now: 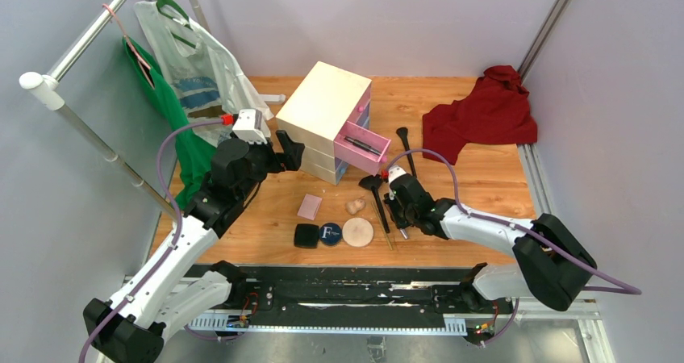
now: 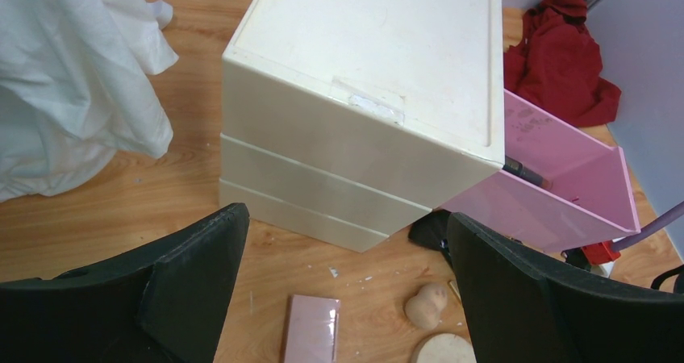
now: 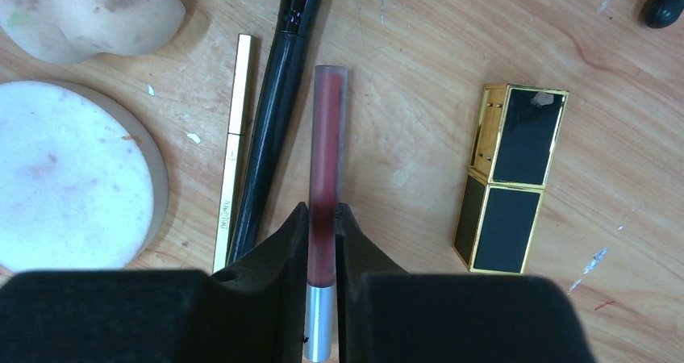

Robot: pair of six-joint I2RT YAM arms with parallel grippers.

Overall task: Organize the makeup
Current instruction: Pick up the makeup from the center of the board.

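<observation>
My right gripper (image 3: 323, 214) is shut on a dark red lip gloss tube (image 3: 328, 137) with a silver cap, low over the table. Left of the tube lie a black brush (image 3: 274, 121) and a gold pencil (image 3: 234, 153). To its right lies a black-gold lipstick (image 3: 510, 177). The beige puff (image 1: 357, 231), navy compact (image 1: 329, 234), black compact (image 1: 306, 235), sponge (image 1: 354, 206) and pink square (image 1: 310, 206) rest on the wood. My left gripper (image 1: 292, 149) hovers open and empty beside the chest, above the pink square (image 2: 311, 328).
The cream chest (image 1: 323, 113) stands mid-table with its pink drawer (image 1: 363, 149) pulled out, something dark inside. A second brush (image 1: 406, 145) lies right of the drawer. A red cloth (image 1: 484, 113) is at the back right. Garments (image 1: 193, 73) hang on a rack at the left.
</observation>
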